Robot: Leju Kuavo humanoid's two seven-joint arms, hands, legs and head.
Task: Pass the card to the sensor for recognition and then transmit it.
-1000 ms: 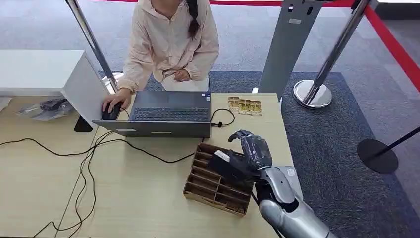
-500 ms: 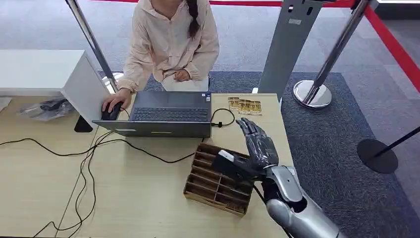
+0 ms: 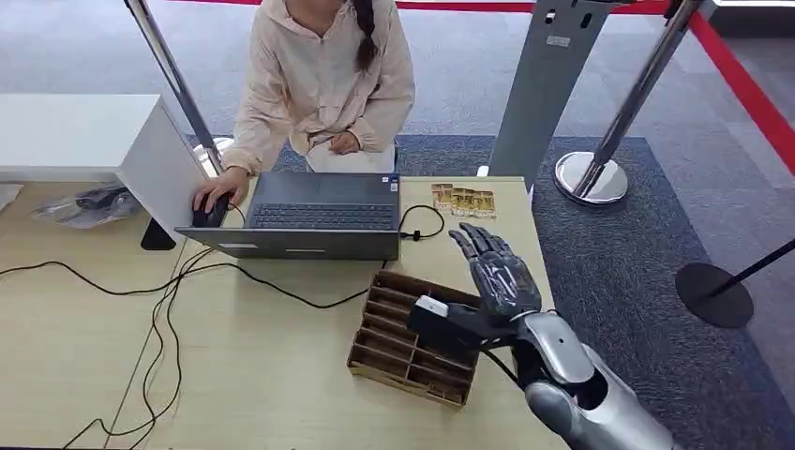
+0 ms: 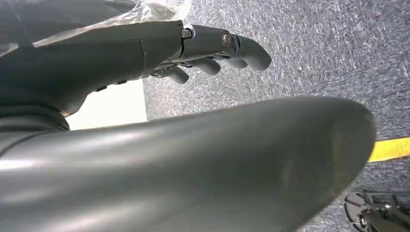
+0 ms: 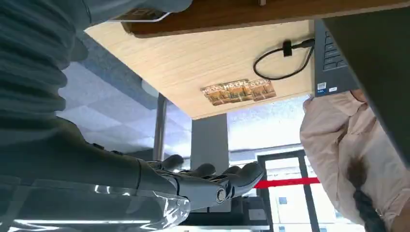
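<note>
- My right hand (image 3: pixel 500 274) hangs over the right end of the wooden table (image 3: pixel 262 375), just beside the slotted cardboard box (image 3: pixel 398 349).
- Its fingers (image 3: pixel 478 241) are stretched out straight and a little apart, pointing away from me towards the far edge of the table. None of them meets the thumb.
- My thumb reaches sideways across the far right part of the box. At its tip sits no card.
- In the right wrist view no card lies close by the thumb. This hand holds nothing.
- A row of small gold-printed cards (image 3: pixel 462 200) lies flat near the far right corner of the table, well beyond my fingertips and apart from them.
- My left hand (image 4: pixel 203 48) hangs over grey carpet, fingers gently bent and apart, with nothing in them.
- A dark laptop (image 3: pixel 319 217) stands open at the far side of the table. A looped black cable (image 3: pixel 422 225) lies just to its right.
- A person in a pale shirt (image 3: pixel 323 80) sits behind the laptop, with one hand on a mouse (image 3: pixel 208 214) beside it.
- More black cables (image 3: pixel 159 319) trail across the left part of the table.
- A chrome barrier post (image 3: pixel 591 176) stands on the carpet past the table's right end.
</note>
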